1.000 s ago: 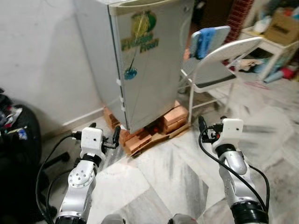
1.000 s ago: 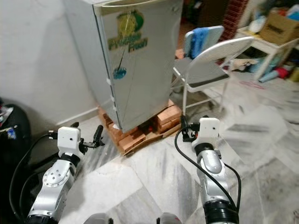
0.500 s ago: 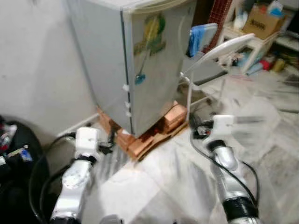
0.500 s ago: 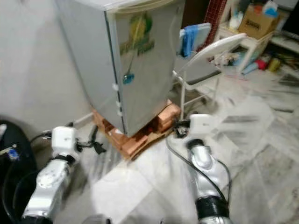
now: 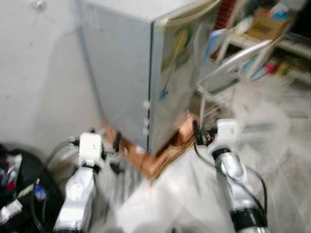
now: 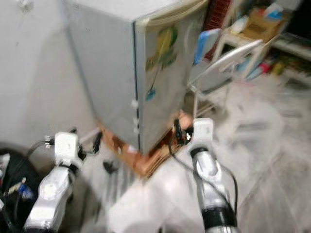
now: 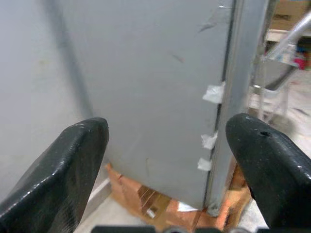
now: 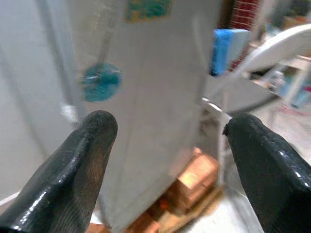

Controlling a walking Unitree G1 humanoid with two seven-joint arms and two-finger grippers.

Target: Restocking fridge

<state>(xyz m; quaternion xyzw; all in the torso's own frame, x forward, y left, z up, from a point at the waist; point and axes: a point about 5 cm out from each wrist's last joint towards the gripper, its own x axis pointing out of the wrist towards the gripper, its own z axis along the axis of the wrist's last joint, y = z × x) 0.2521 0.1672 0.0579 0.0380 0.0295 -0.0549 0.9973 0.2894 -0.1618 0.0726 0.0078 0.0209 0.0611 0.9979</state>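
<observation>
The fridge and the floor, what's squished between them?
Orange bricks sit under the fridge, holding it up off the floor. The left wrist view shows them best, framed between the open left pincer.

Fridge (image 6: pixel 165 73) door sticker blurred; no legible text.

The fridge (image 5: pixel 146 73) stands at 12 o'clock on a stack of bricks (image 5: pixel 160 158), with its back against the wall (image 5: pixel 39 73). A folding chair (image 5: pixel 233 68) stands at 2 o'clock, right of the fridge. A cluttered table (image 5: pixel 265 36) lies behind the chair. A bag (image 5: pixel 19 184) sits at 9 o'clock.
</observation>
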